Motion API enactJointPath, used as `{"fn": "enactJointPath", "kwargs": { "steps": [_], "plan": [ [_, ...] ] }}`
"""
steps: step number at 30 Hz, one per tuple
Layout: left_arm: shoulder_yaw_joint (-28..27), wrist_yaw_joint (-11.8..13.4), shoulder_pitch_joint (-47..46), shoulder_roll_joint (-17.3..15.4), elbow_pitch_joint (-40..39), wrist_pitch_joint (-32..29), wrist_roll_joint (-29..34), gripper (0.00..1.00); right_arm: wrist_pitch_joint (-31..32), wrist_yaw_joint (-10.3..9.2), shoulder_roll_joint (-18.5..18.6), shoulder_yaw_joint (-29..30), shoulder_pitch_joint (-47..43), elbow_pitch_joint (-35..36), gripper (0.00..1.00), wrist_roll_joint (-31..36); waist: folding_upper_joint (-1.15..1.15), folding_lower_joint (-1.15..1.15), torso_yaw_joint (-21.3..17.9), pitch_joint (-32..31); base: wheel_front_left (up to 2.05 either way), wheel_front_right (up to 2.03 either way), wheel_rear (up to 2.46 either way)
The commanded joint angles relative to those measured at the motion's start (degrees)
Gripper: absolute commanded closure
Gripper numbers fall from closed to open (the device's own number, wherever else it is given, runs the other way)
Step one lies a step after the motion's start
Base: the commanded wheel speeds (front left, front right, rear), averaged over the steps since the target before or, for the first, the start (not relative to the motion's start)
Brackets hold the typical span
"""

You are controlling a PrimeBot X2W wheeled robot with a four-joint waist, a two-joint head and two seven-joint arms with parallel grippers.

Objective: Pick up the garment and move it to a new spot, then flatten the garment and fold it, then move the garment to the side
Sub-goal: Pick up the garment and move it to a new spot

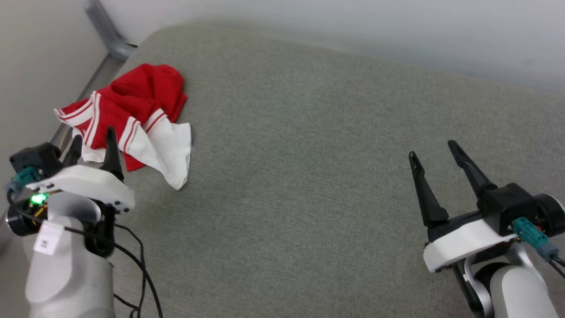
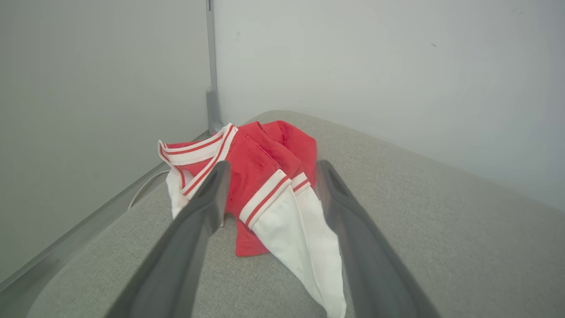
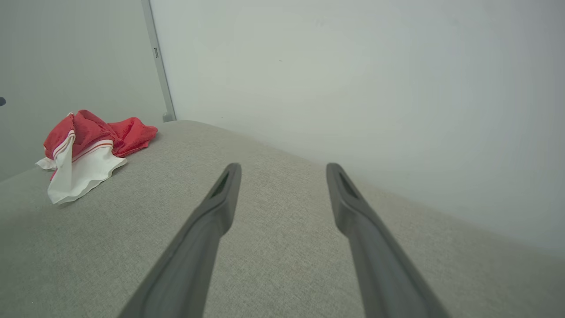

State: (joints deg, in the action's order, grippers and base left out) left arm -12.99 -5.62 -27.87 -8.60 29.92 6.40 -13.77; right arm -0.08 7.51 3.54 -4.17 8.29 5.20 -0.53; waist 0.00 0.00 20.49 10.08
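The garment [image 1: 141, 110] lies crumpled in a loose heap at the far left corner of the grey fabric-covered worktop [image 1: 287, 176], close to the left edge, where a grey metal rail [image 1: 106, 31] runs along the pale wall [image 1: 353, 22]. Its red body is bunched toward the far side. A white sleeve end with red-striped trim spills out toward the near right, and a striped white band sits at the heap's left.

The left hand [image 1: 93, 134] is at the garment's near left edge with its two dark fingers spread wide and nothing between them. In the head view the fingertips overlap the striped edge of the cloth. In the left wrist view the garment [image 2: 265, 154] lies straight ahead, framed between the fingers of the left hand [image 2: 273, 164]. The tips are above the fabric and do not touch it.

The right hand [image 1: 431, 149] is over bare worktop at the near right, well apart from the garment, also spread wide and empty. In the right wrist view its fingers point over the bare worktop at the wall, with the garment [image 3: 88, 141] far off to the left.
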Motion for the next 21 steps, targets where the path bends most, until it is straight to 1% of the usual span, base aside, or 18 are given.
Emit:
{"fn": "enactJointPath", "kwargs": {
  "steps": [1, 6, 7, 9, 13, 15, 18, 21],
  "plan": [
    [-0.6, 0.0, -2.9, -1.2, 1.9, -2.0, -0.9, 0.00, -0.1, -0.04, 0.7, 0.1, 1.7, 0.5, 0.00, 0.2, 0.00, 0.00, -4.4, 5.7, 0.00, 0.00, 0.00],
    [-1.9, -0.2, -10.3, -5.7, 8.4, -8.9, -3.0, 0.00, -0.7, -0.04, 1.2, 0.3, 4.4, 0.9, 0.00, 0.3, 0.00, 0.00, -7.9, 11.4, 0.00, 0.00, 0.00],
    [-2.0, -0.2, -11.4, -6.3, 9.9, -10.5, -3.3, 0.00, -0.9, -0.04, 1.3, 0.4, 4.8, 0.8, 0.00, 0.2, 0.00, 0.00, -8.4, 12.3, 0.00, 0.00, 0.00],
    [-2.9, -0.2, -13.6, -8.9, 12.3, -13.4, -4.2, 0.00, -1.1, -0.04, 1.4, 0.4, 5.7, 0.7, 0.00, 0.0, 0.00, 0.00, -9.5, 14.2, 0.00, 0.00, 0.00],
    [-4.5, 0.4, -17.1, -11.9, 16.8, -18.8, -6.0, 0.00, -1.5, -0.04, 1.6, 0.8, 6.9, 0.6, 0.00, 0.1, 0.00, 0.00, -10.8, 17.4, 0.00, 0.00, 0.00],
    [-4.7, 1.0, -18.5, -12.1, 18.3, -21.4, -6.6, 0.00, -1.4, -0.04, 1.8, 1.0, 7.4, 0.6, 0.00, -0.1, 0.00, 0.00, -11.1, 18.7, 0.00, 0.00, 0.00],
    [-5.0, 2.0, -19.9, -13.3, 20.2, -25.3, -7.4, 0.00, -1.7, -0.04, 2.0, 0.8, 7.9, 0.6, 0.00, -0.3, 0.00, 0.00, -11.5, 20.4, 0.00, 0.00, 0.00],
    [-4.9, 2.7, -20.4, -13.7, 22.3, -29.9, -7.8, 0.00, -1.9, -0.04, 2.2, 0.6, 8.7, 0.7, 0.00, -0.4, 0.00, 0.00, -11.7, 21.4, 0.00, 0.00, 0.00]
  ]
}}
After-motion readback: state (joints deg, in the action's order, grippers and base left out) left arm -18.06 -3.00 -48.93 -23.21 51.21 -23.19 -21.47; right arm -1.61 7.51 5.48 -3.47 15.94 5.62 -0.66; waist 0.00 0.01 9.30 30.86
